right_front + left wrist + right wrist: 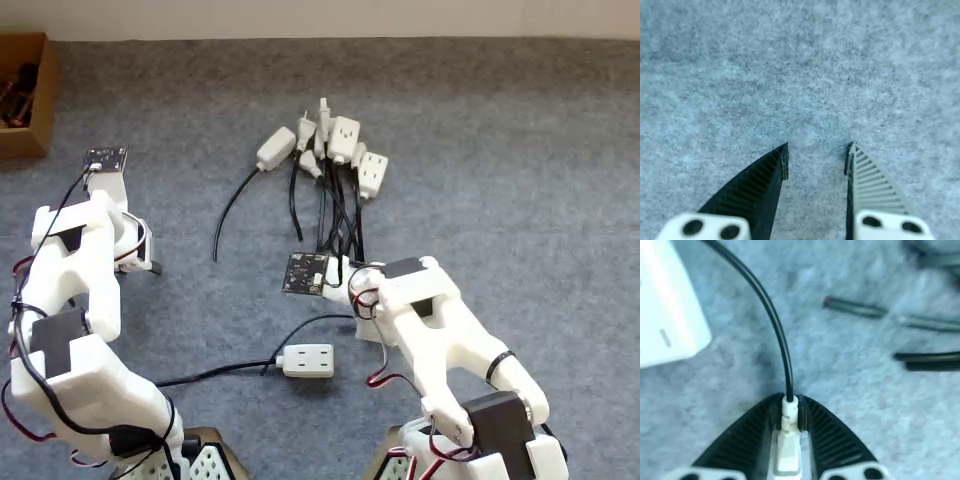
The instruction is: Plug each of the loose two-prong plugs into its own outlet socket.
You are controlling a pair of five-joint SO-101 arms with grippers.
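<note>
My right gripper [790,407] is shut on a small white two-prong plug [788,450], low over the grey carpet. The plug's black cable [765,315] runs away from the fingertips, past the corner of a white outlet strip [667,310]. In the high view that outlet strip [307,360] lies flat in front of the right arm [430,310], with a black cable [310,325] curving beside it. Farther back lies a cluster of white plugs and outlet blocks [335,145] with black cords. My left gripper [816,155] is open over bare carpet, holding nothing, far left of the cluster.
A wooden box [22,95] sits at the back left corner. A white outlet block with a long black cord lies left of the cluster. Loose black cord ends [855,307] lie on the carpet near the right gripper.
</note>
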